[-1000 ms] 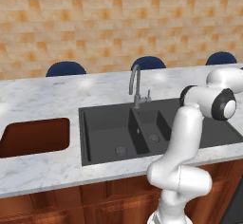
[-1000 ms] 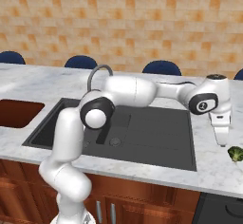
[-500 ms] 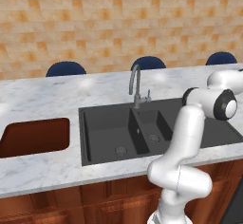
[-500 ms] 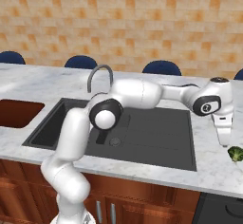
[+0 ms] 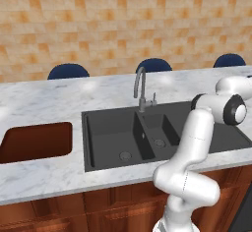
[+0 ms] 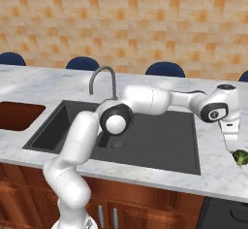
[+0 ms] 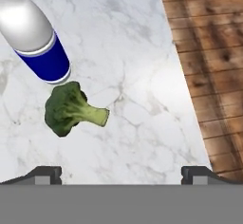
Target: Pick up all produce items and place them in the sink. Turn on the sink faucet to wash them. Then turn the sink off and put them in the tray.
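While hanging over the far right end of the white marble bench, the fingers stand wide apart and hold nothing, tips showing at either side of the hand view's lower edge. Just ahead lies the small green broccoli floret with a pale yellowish stem, on its side on the marble, off-centre toward one fingertip, stem pointing across the gap. Touching or just beside its crown: a white cylinder with a blue band, perhaps a can or bottle, lying or tilted; cannot tell which. Seen from the right base view, same floret at the bench's right edge, directly under the hand.

Step in hand, by judgement: first pick-up of produce, not yet grasped. Next move calls for shifting sideways to centre over the floret, dropping down and closing without knocking the cylinder.

Farther off: dark charcoal double-basin sink, holding no produce, grey gooseneck faucet behind it, and reddish-brown shallow tray well apart at the far left.
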{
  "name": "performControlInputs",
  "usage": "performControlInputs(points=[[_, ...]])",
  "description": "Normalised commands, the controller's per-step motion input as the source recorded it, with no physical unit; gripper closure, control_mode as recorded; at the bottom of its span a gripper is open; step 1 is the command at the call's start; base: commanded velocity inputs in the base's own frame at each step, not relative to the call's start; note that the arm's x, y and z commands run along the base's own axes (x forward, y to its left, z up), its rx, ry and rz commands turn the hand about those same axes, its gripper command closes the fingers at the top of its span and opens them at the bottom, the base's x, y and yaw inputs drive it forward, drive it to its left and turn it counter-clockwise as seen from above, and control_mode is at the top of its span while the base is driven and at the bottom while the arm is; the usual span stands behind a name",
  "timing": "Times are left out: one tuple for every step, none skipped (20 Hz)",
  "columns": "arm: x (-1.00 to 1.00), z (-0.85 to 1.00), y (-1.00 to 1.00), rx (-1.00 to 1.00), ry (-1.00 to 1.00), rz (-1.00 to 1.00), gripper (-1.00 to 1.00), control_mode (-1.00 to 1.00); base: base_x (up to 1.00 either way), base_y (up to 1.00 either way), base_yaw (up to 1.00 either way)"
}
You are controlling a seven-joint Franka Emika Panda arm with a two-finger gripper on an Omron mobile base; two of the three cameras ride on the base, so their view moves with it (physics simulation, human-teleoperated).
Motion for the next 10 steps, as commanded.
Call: performControlInputs(points=[[0.16, -0.21, -0.2, 0.0, 0.0, 0.0, -1.0, -1.0, 0.0, 0.0, 0.0], [0.16, -0.21, -0.19, 0.0, 0.0, 0.0, -1.0, -1.0, 0.0, 0.0, 0.0], [0.17, -0.19, -0.19, 0.0, 0.0, 0.0, -1.0, -1.0, 0.0, 0.0, 0.0], [0.19, -0.18, -0.19, 0.0, 0.0, 0.0, -1.0, -1.0, 0.0, 0.0, 0.0], [0.19, -0.17, -0.18, 0.0, 0.0, 0.0, -1.0, -1.0, 0.0, 0.0, 0.0], [0.19, -0.17, -0.18, 0.0, 0.0, 0.0, -1.0, -1.0, 0.0, 0.0, 0.0], [0.18, -0.15, -0.18, 0.0, 0.0, 0.0, -1.0, -1.0, 0.0, 0.0, 0.0], [0.19, -0.15, -0.18, 0.0, 0.0, 0.0, -1.0, -1.0, 0.0, 0.0, 0.0], [0.17, -0.14, -0.18, 0.0, 0.0, 0.0, -1.0, -1.0, 0.0, 0.0, 0.0], [0.17, -0.14, -0.17, 0.0, 0.0, 0.0, -1.0, -1.0, 0.0, 0.0, 0.0]])
